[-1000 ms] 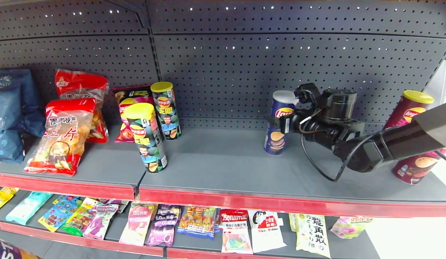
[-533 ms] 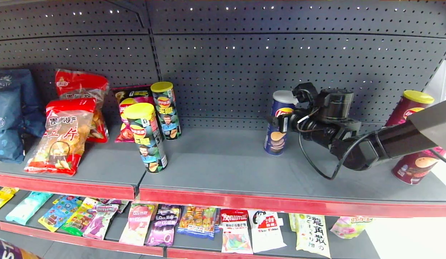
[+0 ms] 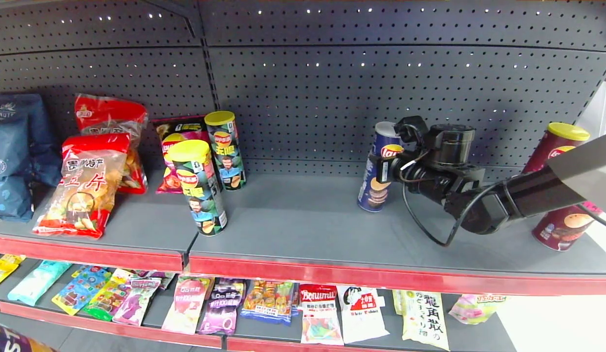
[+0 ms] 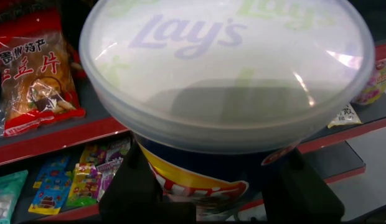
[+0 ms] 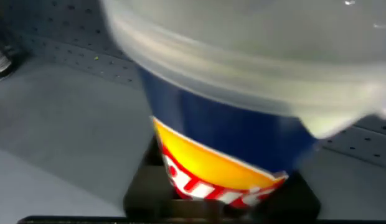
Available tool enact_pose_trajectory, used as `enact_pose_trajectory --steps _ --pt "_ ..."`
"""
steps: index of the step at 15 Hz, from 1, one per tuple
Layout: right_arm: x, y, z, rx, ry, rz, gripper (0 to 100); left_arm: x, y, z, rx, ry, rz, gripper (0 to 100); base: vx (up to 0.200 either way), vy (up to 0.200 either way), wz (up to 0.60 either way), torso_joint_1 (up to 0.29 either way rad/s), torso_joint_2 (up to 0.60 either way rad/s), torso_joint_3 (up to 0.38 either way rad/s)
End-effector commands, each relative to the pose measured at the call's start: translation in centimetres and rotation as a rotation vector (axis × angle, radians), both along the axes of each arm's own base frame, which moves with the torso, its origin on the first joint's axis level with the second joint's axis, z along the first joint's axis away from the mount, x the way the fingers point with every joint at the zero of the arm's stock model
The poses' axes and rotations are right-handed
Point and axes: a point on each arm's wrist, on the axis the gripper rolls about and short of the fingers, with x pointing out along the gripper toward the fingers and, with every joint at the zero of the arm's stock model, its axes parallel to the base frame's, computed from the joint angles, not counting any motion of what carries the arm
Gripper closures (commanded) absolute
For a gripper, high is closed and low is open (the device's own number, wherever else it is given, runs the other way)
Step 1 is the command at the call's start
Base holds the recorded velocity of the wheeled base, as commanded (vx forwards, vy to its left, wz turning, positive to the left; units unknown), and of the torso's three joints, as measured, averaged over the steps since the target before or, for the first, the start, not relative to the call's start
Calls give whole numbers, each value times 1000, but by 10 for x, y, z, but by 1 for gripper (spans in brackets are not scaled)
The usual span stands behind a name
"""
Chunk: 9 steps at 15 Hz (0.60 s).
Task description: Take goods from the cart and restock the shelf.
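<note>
Placing is in hand: a tilted blue can is clamped by the right gripper on the shelf's right half; uprighting, then release, is called for. A second can is clamped by the left gripper.

Open shelf between yellow-lidded can (left) and blue can.

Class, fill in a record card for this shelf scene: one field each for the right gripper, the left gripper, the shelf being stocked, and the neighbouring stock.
right gripper: shut on a blue can, tilted, near the back of the top shelf
left gripper: shut on a second blue can with a clear lid
top shelf: grey, red front edge
neighbouring stock: two yellow-lidded cans and red snack bags on the robot's left; maroon can on its right
</note>
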Motion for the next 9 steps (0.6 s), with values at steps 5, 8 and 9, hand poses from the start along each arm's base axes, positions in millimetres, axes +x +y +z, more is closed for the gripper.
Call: enact_pose_trajectory --steps 5,8,9 --pt "-54 5 27 -30 -6 -35 100 0 0 0 0 0 0 100 0 0 0 0 0 0" --pt "-76 6 34 -45 -17 -111 100 0 0 0 0 0 0 100 0 0 0 0 0 0" --pt "-84 8 33 -49 -15 -133 100 0 0 0 0 1 0 100 0 0 0 0 0 0"
